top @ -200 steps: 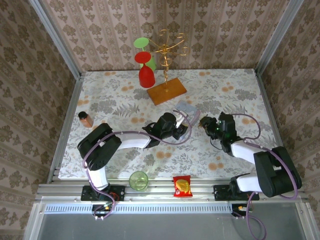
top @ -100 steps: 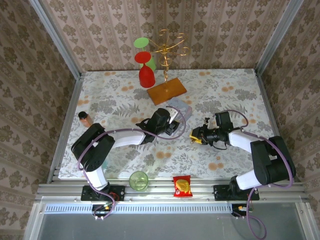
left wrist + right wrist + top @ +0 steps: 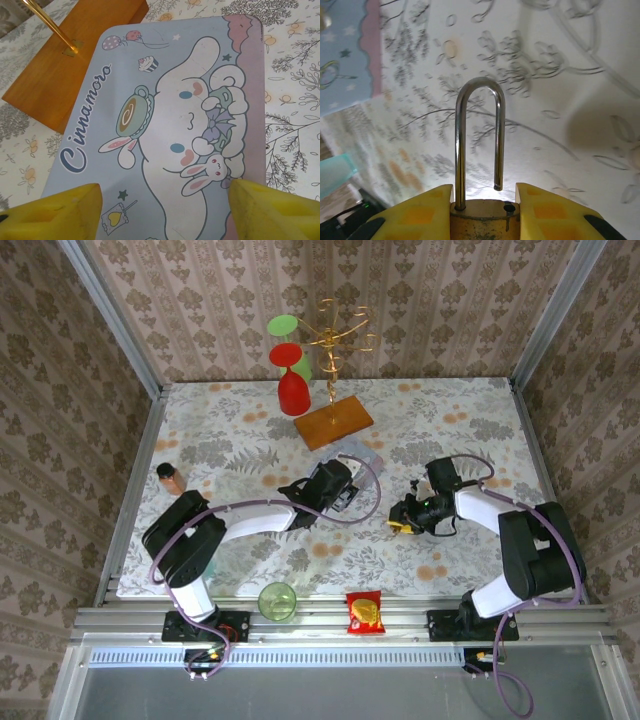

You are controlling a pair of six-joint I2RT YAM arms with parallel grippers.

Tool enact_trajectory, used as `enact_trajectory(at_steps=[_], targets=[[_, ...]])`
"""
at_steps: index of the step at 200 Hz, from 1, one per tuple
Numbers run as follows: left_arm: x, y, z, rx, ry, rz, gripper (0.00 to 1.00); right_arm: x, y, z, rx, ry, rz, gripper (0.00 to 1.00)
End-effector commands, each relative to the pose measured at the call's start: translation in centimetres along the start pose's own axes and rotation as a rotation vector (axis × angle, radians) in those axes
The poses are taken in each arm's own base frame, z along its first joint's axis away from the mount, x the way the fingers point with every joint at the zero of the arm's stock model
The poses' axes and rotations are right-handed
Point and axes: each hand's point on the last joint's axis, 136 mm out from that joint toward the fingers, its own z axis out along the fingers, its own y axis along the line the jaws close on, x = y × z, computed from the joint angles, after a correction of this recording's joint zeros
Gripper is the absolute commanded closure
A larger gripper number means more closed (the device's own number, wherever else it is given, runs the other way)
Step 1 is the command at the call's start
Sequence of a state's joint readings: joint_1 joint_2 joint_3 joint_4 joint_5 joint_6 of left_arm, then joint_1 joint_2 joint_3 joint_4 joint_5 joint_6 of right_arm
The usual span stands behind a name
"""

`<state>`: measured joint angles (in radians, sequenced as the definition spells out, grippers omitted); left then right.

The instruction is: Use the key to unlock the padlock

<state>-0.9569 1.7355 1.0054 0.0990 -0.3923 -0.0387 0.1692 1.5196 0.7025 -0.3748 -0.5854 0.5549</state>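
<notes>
1 padlock (image 3: 484, 221) gripped between right jaws, shackle (image 3: 460, 150) released

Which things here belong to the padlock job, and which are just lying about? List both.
Job in hand:
- padlock, its shackle sprung open, held between the right fingers

Lying about:
- pastel tin box
- gold wire rack
- red glass
- green cup
- snack packet
- small brown bottle

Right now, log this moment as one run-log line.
left end effector: open, over tin box | right end effector: shut on padlock | shackle: free leg out of body
</notes>
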Motion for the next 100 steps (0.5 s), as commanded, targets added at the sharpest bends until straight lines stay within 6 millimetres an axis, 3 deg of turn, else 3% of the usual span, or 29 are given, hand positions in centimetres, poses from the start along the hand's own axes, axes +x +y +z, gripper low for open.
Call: enact_trajectory(at_steps=[1, 77, 100], targets=[[9.1, 0.4, 0.8, -0.054, 0.31, 0.203, 0.31, 0.3, -1.8, -0.3, 0.139, 0.02, -0.029, 0.73], [8.5, -0.8, 0.9, -0.005, 0.276, 0.162, 0.35, 0.4, -3.4, 1.0, 0.146, 0.016, 0.019, 0.76], [8.7, -0.8, 0.9, -0.003, 0.281, 0.161, 0.35, 0.6, -4.0, 0.7, 0.285, 0.012, -0.073, 0.73]])
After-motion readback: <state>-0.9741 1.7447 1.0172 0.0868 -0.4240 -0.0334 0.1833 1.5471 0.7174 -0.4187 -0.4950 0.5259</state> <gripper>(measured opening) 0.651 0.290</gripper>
